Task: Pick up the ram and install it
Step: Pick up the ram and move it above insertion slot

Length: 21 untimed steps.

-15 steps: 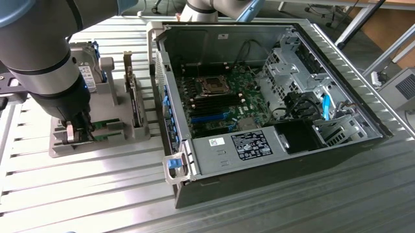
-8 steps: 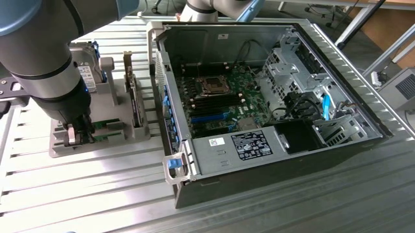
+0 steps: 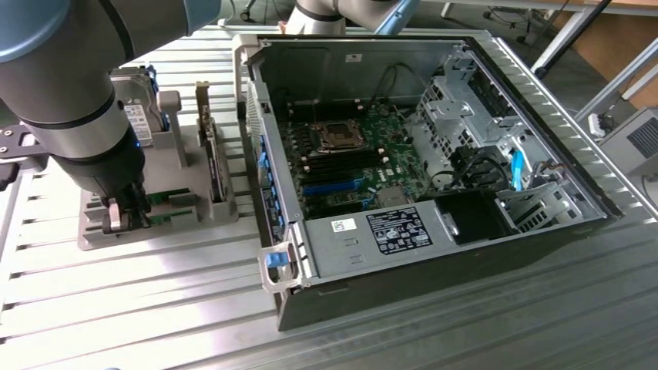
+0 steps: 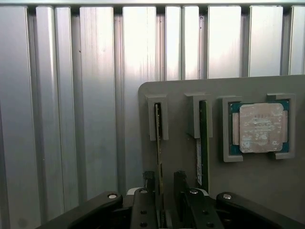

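Two green ram sticks stand on edge in slots of a grey holder plate (image 4: 190, 88). In the wrist view my gripper (image 4: 164, 185) is open and straddles the middle of one ram stick (image 4: 158, 138). One finger (image 4: 148, 188) lies close against the stick, and the other finger (image 4: 180, 188) stands a small gap away. The second ram stick (image 4: 203, 143) sits one slot over, outside the fingers. In the exterior view my gripper (image 3: 123, 214) reaches down into the grey holder (image 3: 154, 235), to the left of the open computer case (image 3: 411, 154).
A square silver processor (image 4: 260, 128) lies in its own pocket on the plate, beyond the second stick. The holder also carries a hard drive (image 3: 139, 100) and an upright expansion card (image 3: 209, 146). The motherboard (image 3: 350, 154) with its memory slots (image 3: 334, 166) lies inside the case. Ribbed aluminium table (image 4: 95, 95) lies all around.
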{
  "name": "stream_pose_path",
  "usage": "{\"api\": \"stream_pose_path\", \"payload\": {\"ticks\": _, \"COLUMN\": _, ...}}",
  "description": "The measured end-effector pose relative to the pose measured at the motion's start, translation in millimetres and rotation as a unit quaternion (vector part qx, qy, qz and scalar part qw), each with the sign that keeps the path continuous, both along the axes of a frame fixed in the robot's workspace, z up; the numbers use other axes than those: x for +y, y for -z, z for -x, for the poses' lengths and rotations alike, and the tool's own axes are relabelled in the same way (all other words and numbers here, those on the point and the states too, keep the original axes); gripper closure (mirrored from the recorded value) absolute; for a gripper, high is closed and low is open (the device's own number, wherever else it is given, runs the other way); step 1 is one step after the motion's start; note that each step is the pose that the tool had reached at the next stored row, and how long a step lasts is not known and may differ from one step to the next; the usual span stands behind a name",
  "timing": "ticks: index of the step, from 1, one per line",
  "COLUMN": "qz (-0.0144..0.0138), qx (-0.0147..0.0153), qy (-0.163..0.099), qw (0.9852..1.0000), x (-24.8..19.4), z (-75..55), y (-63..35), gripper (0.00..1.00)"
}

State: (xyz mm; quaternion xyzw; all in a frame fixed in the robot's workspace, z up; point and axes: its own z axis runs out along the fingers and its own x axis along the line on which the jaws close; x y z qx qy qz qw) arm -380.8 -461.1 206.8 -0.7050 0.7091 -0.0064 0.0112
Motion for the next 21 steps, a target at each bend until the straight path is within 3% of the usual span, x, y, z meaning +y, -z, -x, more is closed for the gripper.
{"api": "stream_pose_path", "payload": {"ticks": 8, "qz": 0.0000, "qx": 0.0000, "qy": 0.000, "qw": 1.0000, "x": 0.0, "z": 0.0, "y": 0.0, "gripper": 0.73}}
{"api": "stream_pose_path", "payload": {"ticks": 11, "qz": 0.0000, "qx": 0.0000, "qy": 0.000, "qw": 1.0000, "x": 0.0, "z": 0.0, "y": 0.0, "gripper": 0.89}}
{"api": "stream_pose_path", "payload": {"ticks": 21, "qz": 0.0006, "qx": 0.0000, "qy": 0.000, "qw": 1.0000, "x": 0.0, "z": 0.0, "y": -3.7, "gripper": 0.89}}
